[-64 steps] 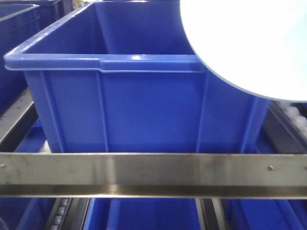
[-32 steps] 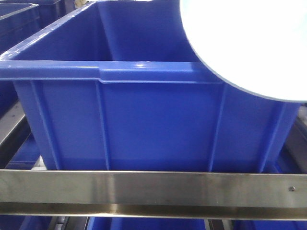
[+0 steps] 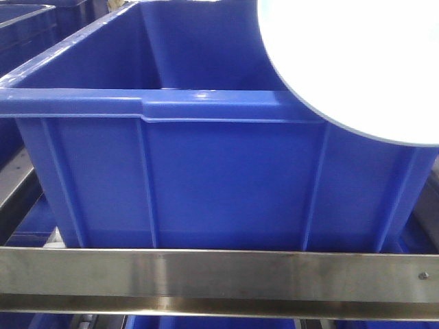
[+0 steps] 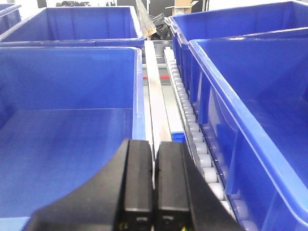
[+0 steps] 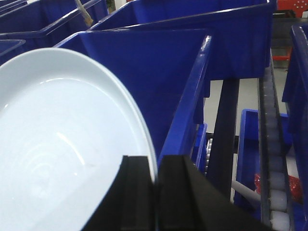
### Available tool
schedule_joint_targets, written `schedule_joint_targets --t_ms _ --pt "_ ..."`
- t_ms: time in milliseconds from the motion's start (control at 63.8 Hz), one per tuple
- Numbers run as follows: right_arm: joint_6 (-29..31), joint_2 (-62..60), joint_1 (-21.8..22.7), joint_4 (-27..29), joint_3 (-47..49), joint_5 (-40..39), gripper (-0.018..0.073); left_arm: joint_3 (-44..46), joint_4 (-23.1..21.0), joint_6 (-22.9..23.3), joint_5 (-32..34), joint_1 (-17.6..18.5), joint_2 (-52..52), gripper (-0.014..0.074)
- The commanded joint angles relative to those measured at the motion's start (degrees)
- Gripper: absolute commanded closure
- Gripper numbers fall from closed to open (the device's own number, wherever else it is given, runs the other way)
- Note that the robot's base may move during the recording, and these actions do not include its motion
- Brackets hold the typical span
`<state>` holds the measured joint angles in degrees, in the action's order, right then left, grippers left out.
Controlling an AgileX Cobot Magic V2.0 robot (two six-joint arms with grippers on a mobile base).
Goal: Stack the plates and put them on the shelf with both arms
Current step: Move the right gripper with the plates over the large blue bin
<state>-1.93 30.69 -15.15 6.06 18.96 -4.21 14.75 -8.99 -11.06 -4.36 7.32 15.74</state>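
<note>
Risk: the pale blue-white glossy round plate (image 5: 62, 144) is held only by its rim edge, pinched between the black fingers of the right gripper (image 5: 155, 185). A grip on so little of a smooth rim could, in my judgement, let the plate pivot or slide out, more so if the arm jolts. In the front view the plate (image 3: 357, 65) hangs over the right end of the large blue plastic crate (image 3: 199, 178), overlapping its near wall and right corner; whether it touches the crate rim cannot be told. A lowering move from here could strike that rim and lever the plate free. Only one plate can be made out; whether a second lies under it is not visible.

The left gripper (image 4: 154, 185) shows its black fingers drawn nearly together, with only a thin sliver between them. That sliver is the steel rail (image 4: 156, 113) behind, not a plate rim. The left holds no plate, so the whole load rests on one side.

Orientation: the plate is round and so has no long axis. In the right wrist view its hollow face shows toward the camera, and the disc extends leftward from the fingers over the crate interior. Its exact tilt cannot be judged.
</note>
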Motion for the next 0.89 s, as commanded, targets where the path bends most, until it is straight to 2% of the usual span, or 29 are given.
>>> schedule_joint_targets --t_ms 0,486,736,877 --pt "-0.09 -0.05 0.39 0.16 1.71 -6.58 0.0523 1.61 -0.04 0.19 5.3 -0.06 0.69 0.0516" --pt "-0.09 -0.03 0.24 0.16 2.25 -8.67 0.0523 1.61 -0.04 0.19 5.3 -0.06 0.69 0.0516" --pt "-0.09 4.71 -2.4 0.16 10.44 -3.19 0.052 1.61 -0.04 0.19 5.3 -0.06 0.69 0.0516" --pt "-0.09 12.13 -5.22 0.16 15.68 -4.04 0.052 1.61 -0.04 0.19 5.3 -0.06 0.69 0.0516"
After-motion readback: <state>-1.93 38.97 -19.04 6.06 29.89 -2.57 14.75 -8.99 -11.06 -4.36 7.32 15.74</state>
